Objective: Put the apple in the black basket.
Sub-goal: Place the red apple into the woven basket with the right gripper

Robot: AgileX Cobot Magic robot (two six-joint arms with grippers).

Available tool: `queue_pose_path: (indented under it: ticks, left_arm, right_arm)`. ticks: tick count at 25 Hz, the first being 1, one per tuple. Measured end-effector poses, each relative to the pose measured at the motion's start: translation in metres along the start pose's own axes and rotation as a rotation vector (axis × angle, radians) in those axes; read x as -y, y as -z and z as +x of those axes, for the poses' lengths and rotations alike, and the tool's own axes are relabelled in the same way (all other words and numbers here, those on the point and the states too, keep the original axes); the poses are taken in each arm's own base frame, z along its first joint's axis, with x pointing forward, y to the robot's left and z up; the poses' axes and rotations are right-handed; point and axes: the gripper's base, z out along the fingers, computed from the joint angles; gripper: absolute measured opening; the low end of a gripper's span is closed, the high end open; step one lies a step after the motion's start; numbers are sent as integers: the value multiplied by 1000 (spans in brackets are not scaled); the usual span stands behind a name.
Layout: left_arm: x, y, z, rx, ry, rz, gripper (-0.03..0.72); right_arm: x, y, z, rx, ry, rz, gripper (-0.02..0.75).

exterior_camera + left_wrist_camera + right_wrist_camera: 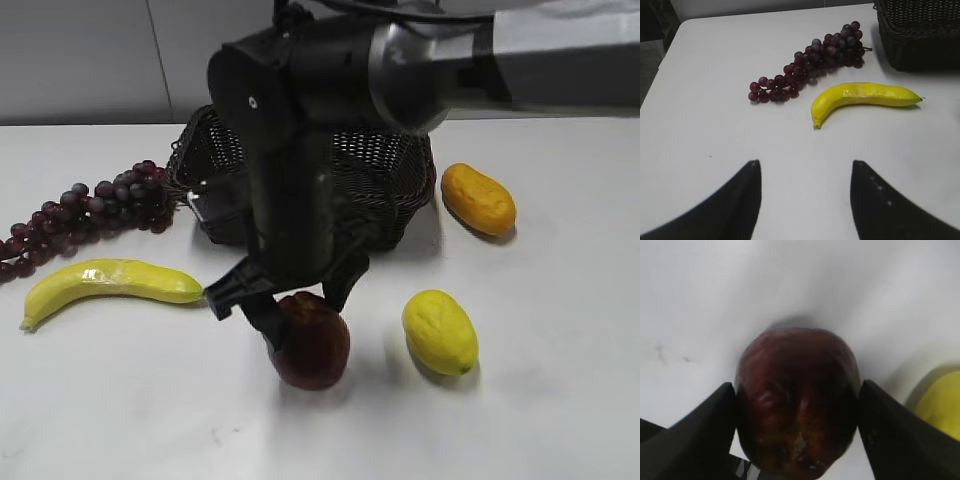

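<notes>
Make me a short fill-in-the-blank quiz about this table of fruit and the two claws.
1. The right claw has its fingers on either side of the dark red glossy ____.
2. The dark woven wicker basket stands ____ the apple in the exterior view.
3. The left claw is open and holds ____.

Missing words: apple; behind; nothing.
</notes>
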Motion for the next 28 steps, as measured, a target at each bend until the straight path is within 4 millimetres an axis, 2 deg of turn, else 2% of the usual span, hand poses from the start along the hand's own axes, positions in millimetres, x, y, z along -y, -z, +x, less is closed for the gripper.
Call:
queue_pose_path:
  ticks: [4,10,13,16,19,23,26,28]
  left_arm:
    - [0,0,0,0,0,0,395]
    - [0,0,0,0,0,0,381]
    - [0,0,0,0,0,0,381]
    - [0,0,0,0,0,0,379]
    - [0,0,0,0,0,0,366]
    - [0,0,0,0,0,0,350]
    - [0,0,0,0,0,0,344]
    - [0,0,0,0,0,0,343]
  right_arm:
    - [1,42,-10,132,34,28,538]
    - [5,119,-19,385,74,84,538]
    - [15,147,-27,488,62,109,537]
    - [37,167,-40,557,10,89,536]
    - [68,160,-62,564,-45,58,536]
    - [105,128,-95,536,-91,53,536]
    - [118,100,-112,508,-106,56,536]
    - [119,80,-121,484,-107,53,536]
